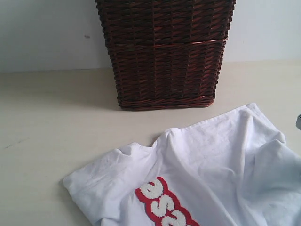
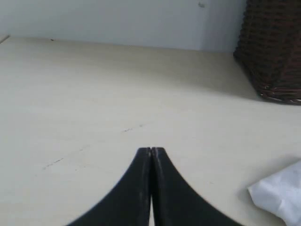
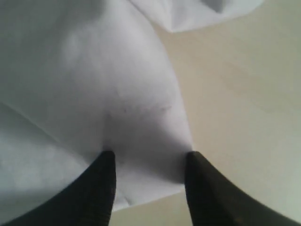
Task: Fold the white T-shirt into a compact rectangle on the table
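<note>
White T-shirt [image 1: 211,160] seen rumpled on the tabletop [image 1: 47,122], folding judged unfinished.
Right tool [image 3: 148,157] is held spread over cloth; left tool [image 2: 151,149] pressed together.

- We see the white T-shirt [image 1: 211,155] as plain white, going a bit bluish-grey in the shaded folds.
- Across its chest there's a red band [image 1: 148,203] with puffy white letters [image 1: 154,188] on it.
- The basket [image 1: 164,52] is dark reddish-brown wicker, woven in tight horizontal rows, with a slight gloss on the strands.
- The desk [image 1: 51,122] looks pale cream-beige to us, smooth, with a few faint dark specks and thin scratches.
- The wall [image 1: 47,33] behind is flat off-white, with one small dark mark on it.
- The left tool [image 2: 151,150] and right tool [image 3: 149,155] both look plain black to us, no markings.
</note>
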Controlling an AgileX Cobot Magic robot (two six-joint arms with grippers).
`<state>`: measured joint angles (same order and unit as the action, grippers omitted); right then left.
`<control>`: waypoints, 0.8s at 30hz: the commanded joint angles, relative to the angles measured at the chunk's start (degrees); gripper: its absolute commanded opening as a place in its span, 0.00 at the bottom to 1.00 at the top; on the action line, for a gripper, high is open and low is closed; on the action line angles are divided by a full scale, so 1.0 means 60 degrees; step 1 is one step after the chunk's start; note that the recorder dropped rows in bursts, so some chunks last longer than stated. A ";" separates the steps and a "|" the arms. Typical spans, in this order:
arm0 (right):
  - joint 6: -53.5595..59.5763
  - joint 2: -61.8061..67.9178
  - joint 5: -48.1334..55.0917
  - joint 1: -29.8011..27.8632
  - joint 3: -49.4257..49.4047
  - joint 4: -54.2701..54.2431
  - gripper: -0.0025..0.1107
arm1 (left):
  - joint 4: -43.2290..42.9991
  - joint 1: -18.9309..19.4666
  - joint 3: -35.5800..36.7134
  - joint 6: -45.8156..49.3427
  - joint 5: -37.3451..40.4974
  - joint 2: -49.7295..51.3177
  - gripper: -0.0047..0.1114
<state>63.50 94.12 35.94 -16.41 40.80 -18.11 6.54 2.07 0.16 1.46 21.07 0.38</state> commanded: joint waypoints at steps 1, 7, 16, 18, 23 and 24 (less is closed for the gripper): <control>0.0722 0.0243 -0.0016 -0.0062 -0.0053 -0.0699 0.27 | 0.0023 0.0015 -0.0026 -0.0033 -0.0087 -0.0064 0.04; 0.0722 -0.0633 0.0552 -0.0062 -0.0053 -0.1051 0.02 | 0.0023 0.0015 -0.0026 -0.0033 -0.0087 -0.0064 0.04; 0.1378 -0.1669 0.1118 -0.0062 -0.0053 -0.1351 0.09 | 0.0023 0.0015 -0.0026 -0.0033 -0.0087 -0.0064 0.04; 0.1378 -0.1213 0.0948 -0.0062 -0.0053 -0.1114 0.26 | 0.0023 0.0015 -0.0026 -0.0033 -0.0087 -0.0064 0.04; 0.1705 0.0093 0.0294 -0.0062 -0.0053 -0.1071 0.64 | 0.0023 0.0015 -0.0026 -0.0033 -0.0087 -0.0064 0.04; 0.1823 0.0329 -0.0036 -0.0062 -0.0053 -0.1071 0.62 | 0.0023 0.0015 -0.0026 -0.0033 -0.0087 -0.0064 0.04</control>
<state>72.40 92.76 39.94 -16.46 40.59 -24.71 6.54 2.07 0.16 1.46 21.07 0.38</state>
